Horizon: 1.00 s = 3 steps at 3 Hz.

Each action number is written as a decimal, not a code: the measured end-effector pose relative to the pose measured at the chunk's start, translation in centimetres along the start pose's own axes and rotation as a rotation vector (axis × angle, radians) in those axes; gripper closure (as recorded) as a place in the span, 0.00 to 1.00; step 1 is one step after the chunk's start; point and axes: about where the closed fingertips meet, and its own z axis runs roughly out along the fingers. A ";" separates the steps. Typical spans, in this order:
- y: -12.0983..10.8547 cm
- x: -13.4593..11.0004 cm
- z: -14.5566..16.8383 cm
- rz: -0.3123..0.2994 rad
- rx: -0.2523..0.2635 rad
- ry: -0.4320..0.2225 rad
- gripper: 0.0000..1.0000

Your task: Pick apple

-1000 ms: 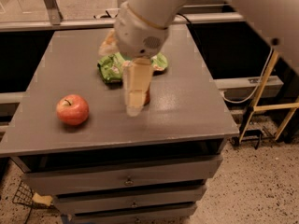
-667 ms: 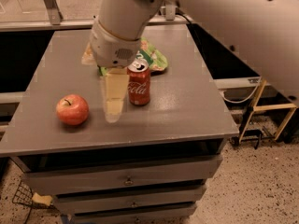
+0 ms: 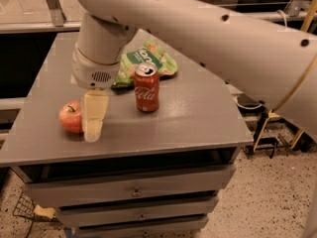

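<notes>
The red-orange apple (image 3: 70, 116) with a short dark stem sits on the grey cabinet top (image 3: 198, 118) near its front left. My gripper (image 3: 93, 128) hangs from the big white arm, its pale fingers pointing down just right of the apple and partly covering the apple's right side. The fingertips are low, near the table surface. A red Coca-Cola can (image 3: 146, 88) stands upright to the right of the gripper.
A green snack bag (image 3: 143, 62) lies behind the can. The white arm crosses the upper right of the view. The cabinet has drawers below its front edge (image 3: 129, 192). A wooden frame stands on the floor at right (image 3: 297, 133).
The gripper has swept left across the table from near the can and bag to right beside the apple. The can, hidden at first, is now uncovered.
</notes>
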 end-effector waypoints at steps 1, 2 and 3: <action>-0.9 -0.8 2.6 -0.008 -0.016 -0.040 0.00; -1.6 -1.5 4.3 -0.041 -0.026 -0.061 0.16; -2.4 -1.2 4.7 -0.081 -0.026 -0.060 0.47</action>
